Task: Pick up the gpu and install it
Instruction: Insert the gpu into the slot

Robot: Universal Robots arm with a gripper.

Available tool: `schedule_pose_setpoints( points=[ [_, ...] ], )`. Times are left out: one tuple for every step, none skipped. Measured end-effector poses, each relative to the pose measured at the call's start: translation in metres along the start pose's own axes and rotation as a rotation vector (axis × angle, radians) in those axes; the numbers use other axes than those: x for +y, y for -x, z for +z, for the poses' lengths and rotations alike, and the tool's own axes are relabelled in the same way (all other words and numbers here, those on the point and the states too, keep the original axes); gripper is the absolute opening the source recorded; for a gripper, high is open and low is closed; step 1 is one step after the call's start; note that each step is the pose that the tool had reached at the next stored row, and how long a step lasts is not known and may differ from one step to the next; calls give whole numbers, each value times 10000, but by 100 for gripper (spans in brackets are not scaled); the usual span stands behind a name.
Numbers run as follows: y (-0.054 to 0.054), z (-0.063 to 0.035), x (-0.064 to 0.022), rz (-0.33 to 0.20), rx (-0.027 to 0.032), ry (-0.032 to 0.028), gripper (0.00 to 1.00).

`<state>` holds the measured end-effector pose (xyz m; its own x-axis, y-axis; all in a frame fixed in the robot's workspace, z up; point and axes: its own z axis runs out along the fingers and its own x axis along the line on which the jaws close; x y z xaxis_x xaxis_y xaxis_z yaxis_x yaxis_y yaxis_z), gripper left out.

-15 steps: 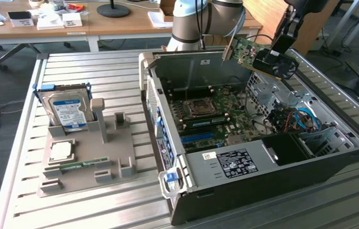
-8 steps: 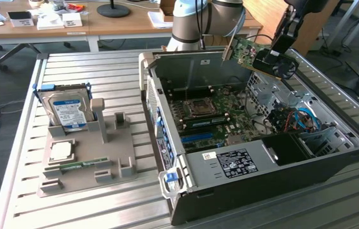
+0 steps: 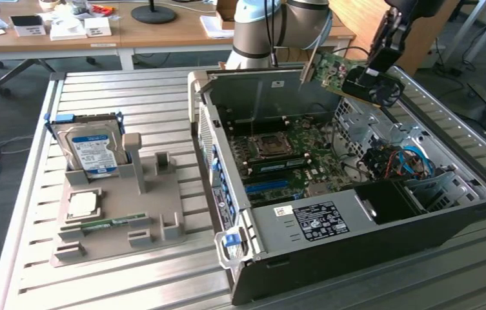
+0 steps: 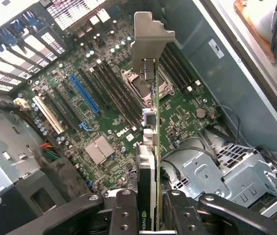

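- Hanging over the far edge of the open computer case [image 3: 449,213], the gpu [image 3: 333,68] sits in the air, tilted, well clear of the motherboard [image 3: 286,161] and not in any slot.
- The gripper [image 3: 365,77] has its jaws partly closed and clamped on the card near its cooler end. Seen from the wrist, the fingers [image 4: 124,215] press on both flat faces, so the gpu [image 4: 147,147] appears edge-on.
- That pinch leaves the silver bracket [image 4: 150,36] sticking out free at the other end. To my eye this keeps the bracket and the connector edge unobstructed.
- The case lies on its side on the slatted worktop [image 3: 122,97] with the side panel off. The motherboard faces upward, which looks arranged so an arm can reach in from above.
- A long blue slot [image 4: 84,93] lies on the board, off to one side of the card's line rather than under it.
- Toward the worktop's edge on the exterior view's left, a grey holder [image 3: 139,213] props a hard drive [image 3: 92,152] upright and cradles a memory stick [image 3: 113,223], seemingly for easy grasping.
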<state>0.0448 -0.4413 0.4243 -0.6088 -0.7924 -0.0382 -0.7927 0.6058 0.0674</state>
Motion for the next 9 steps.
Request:
schedule_pose_setpoints(
  points=[
    [0,0,0,-81,6,3,27],
    [0,0,0,-170,11,6,27],
    [0,0,0,-259,17,10,27],
    [0,0,0,-348,23,14,27],
    [0,0,0,-436,30,16,27],
    [0,0,0,-525,35,20,27],
    [0,0,0,-613,41,23,27],
    [0,0,0,-701,48,26,27],
    [0,0,0,-797,54,31,27]
  ],
)
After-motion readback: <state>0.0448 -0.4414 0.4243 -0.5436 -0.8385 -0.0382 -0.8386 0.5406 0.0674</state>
